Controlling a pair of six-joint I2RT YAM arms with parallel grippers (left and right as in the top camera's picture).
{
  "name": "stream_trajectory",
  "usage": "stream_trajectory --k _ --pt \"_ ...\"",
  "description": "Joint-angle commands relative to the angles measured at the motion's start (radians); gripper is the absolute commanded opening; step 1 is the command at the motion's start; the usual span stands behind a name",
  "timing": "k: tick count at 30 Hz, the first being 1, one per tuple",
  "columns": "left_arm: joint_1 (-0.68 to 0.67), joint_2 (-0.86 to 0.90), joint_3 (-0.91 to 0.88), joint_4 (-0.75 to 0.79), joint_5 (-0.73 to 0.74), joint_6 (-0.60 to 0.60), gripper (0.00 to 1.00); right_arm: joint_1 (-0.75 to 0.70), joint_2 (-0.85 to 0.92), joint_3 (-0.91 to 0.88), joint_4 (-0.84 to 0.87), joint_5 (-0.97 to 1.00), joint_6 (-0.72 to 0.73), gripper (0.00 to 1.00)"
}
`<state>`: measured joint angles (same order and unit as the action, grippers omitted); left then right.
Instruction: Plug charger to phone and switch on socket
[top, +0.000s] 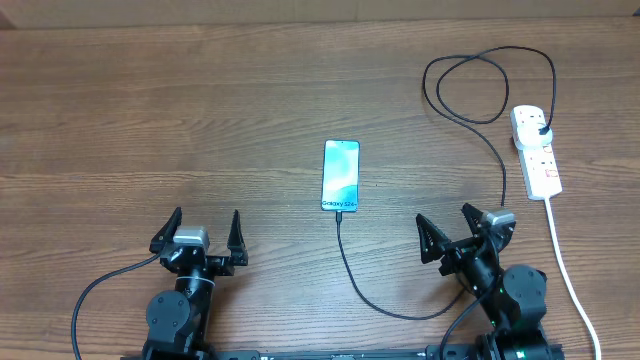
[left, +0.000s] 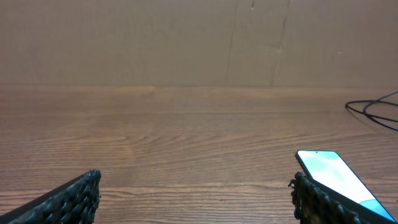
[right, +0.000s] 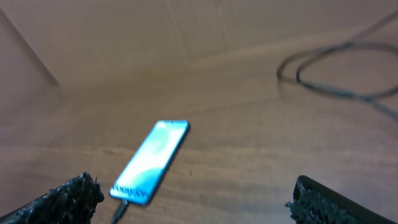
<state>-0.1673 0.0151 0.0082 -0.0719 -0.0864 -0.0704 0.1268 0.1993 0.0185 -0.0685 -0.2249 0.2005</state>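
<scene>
Looking left to right: the left gripper (top: 207, 214) sits at the near edge, fingers spread apart and empty, with loads of bare bench (top: 150, 100) out to the far-left corner. One phone (top: 341, 176) lies mid-bench, screen up, and the one charger (top: 352, 275) runs from its near end, curling toward the near edge. The right gripper (top: 443, 214), also spread wide and empty, sits by the near edge. One socket (top: 536, 150) lies along the right edge with the charger plugged into its far end, its white cord (top: 565, 260) trailing toward the near-right corner.
</scene>
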Motion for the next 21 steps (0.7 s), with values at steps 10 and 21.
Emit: stream_trajectory --k 10,21 --pt "0.011 -0.011 -0.003 0.001 0.002 0.019 1.00 0.000 -0.199 -0.011 0.003 0.006 -0.076 1.00" --pt "0.011 -0.011 -0.003 0.001 0.002 0.019 1.00 0.001 -0.197 -0.011 0.006 0.006 -0.075 1.00"
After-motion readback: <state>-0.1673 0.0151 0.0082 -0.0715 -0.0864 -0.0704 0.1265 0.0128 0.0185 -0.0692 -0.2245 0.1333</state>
